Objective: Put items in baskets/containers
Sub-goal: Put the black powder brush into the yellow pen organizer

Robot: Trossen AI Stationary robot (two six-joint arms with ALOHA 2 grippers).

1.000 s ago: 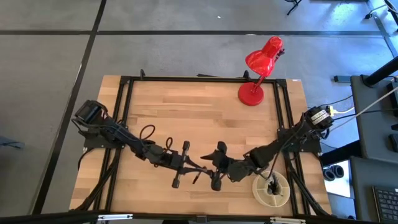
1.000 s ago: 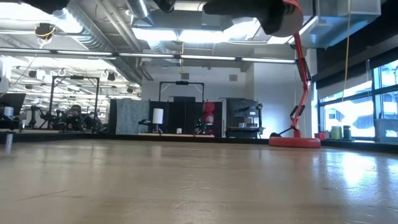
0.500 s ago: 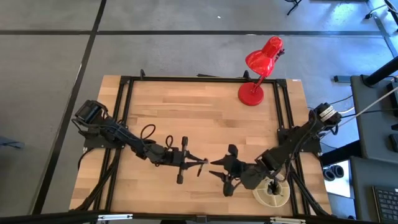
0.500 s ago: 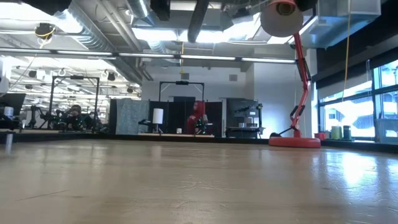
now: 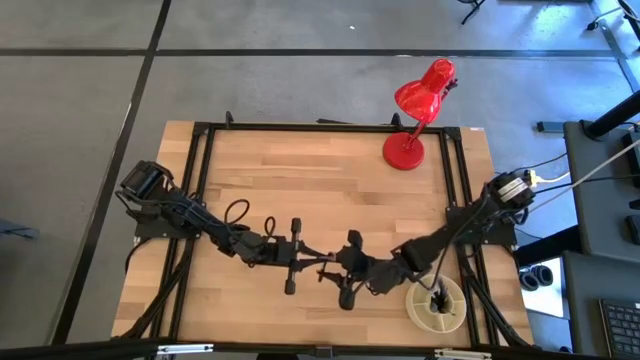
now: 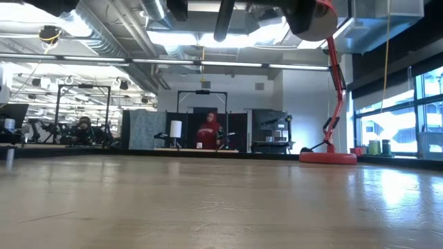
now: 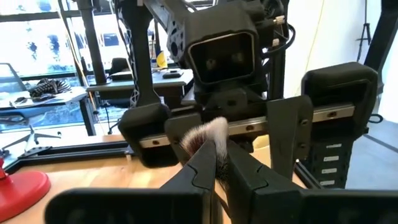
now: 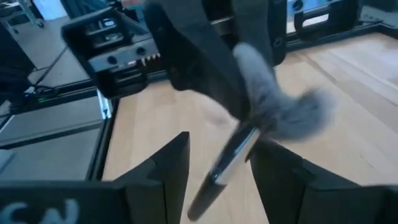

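Here, nearest my side of the table (image 5: 330, 170), the round cream divided dish (image 5: 436, 305) sits at the near right corner, with dark brush handles standing up from its centre cup. Just to the left of the dish, the right gripper (image 5: 347, 278) has its fingers part open, one on either side of a fluffy-headed makeup brush (image 8: 273, 118). That brush is pinched at the head by the left gripper (image 5: 318, 268), fingers clamped tight on it with the pale bristles poking out beyond the tips (image 7: 208, 158). The two grippers face each other almost nose to nose over bare wood, left of the dish, and the right gripper's body blocks most of what I can see past the brush from the left wrist. Well beyond the dish, at the far edge of the table, stands the red desk lamp (image 5: 415, 115). From table height, a person in red (image 6: 206, 131) shows in the room behind.
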